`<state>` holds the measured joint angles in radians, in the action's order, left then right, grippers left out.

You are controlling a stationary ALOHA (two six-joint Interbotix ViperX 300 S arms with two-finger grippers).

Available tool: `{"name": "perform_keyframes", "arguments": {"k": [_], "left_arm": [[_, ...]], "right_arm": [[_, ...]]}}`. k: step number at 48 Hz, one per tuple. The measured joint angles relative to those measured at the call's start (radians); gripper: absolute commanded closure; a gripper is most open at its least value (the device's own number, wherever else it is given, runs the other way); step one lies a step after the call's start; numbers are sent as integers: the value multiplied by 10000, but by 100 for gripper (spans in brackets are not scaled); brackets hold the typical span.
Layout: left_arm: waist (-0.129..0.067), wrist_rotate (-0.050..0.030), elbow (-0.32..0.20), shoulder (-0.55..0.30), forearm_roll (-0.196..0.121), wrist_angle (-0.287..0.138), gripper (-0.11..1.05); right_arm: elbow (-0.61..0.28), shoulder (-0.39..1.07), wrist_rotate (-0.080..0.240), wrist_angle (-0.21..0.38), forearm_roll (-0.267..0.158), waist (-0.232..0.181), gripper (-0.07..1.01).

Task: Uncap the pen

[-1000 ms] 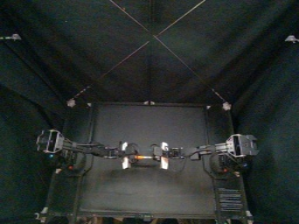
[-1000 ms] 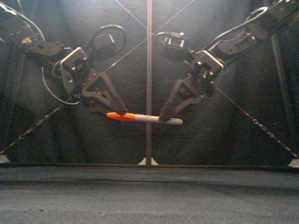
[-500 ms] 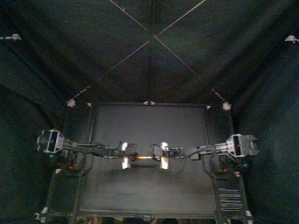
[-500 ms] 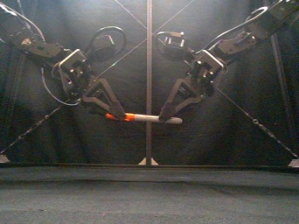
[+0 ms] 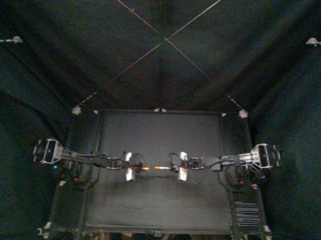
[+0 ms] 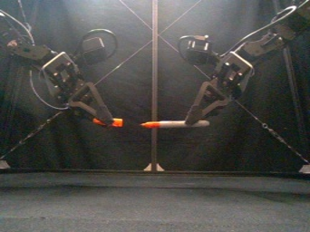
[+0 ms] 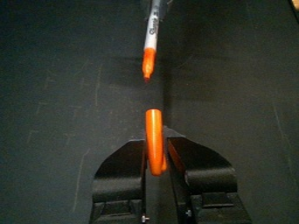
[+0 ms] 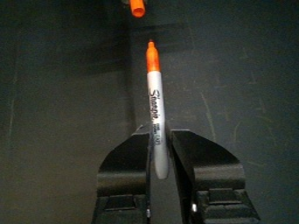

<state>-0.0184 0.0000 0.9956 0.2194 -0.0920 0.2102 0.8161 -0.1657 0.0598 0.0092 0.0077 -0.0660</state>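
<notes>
My left gripper [image 6: 101,119] is closed tight on the orange cap [image 6: 111,121]. My right gripper [image 6: 198,120] is closed tight on the pen [image 6: 177,123]. I hold both in the air above the black table [image 6: 155,195], roughly level and at about the same height. The cap is off the pen. There is a clear gap between the cap's end and the pen's orange tip [image 6: 147,124], and the two face each other nearly in line. In the front view the cap sits just left of the middle and the pen just right of it.

From my left wrist, the cap [image 7: 153,144] juts straight out from between my jaws. The pen [image 7: 151,39] lies beyond it with its tip toward me, tilted a little off the cap's line, and its far end is cut off at the picture's edge. From my right wrist, the pen's pale barrel [image 8: 155,96] runs out from my jaws with dark print along it. Past its tip, only part of the cap [image 8: 138,7] shows before the edge cuts it off.

The back end of the cap and the back end of the pen each stick out past my fingers in the front view. From above, the left gripper [image 5: 135,167] and right gripper [image 5: 183,167] are near each other over the table's middle. The cap and pen between them are too small there to tell apart.
</notes>
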Motion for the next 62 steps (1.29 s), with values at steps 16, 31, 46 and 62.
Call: {"name": "perform_keyframes", "arguments": {"k": [16, 31, 46, 62], "left_arm": [[-15, 0, 399, 629, -15, 15, 47], [-15, 0, 445, 798, -15, 107, 47], [-15, 0, 445, 798, -31, 153, 47], [0, 0, 445, 798, -31, 199, 47]], "right_arm": [[598, -859, 0, 0, 0, -61, 46], [736, -997, 0, -77, 0, -77, 46], [752, -997, 0, -138, 0, -77, 46], [736, -997, 0, -215, 0, -61, 46]]}}
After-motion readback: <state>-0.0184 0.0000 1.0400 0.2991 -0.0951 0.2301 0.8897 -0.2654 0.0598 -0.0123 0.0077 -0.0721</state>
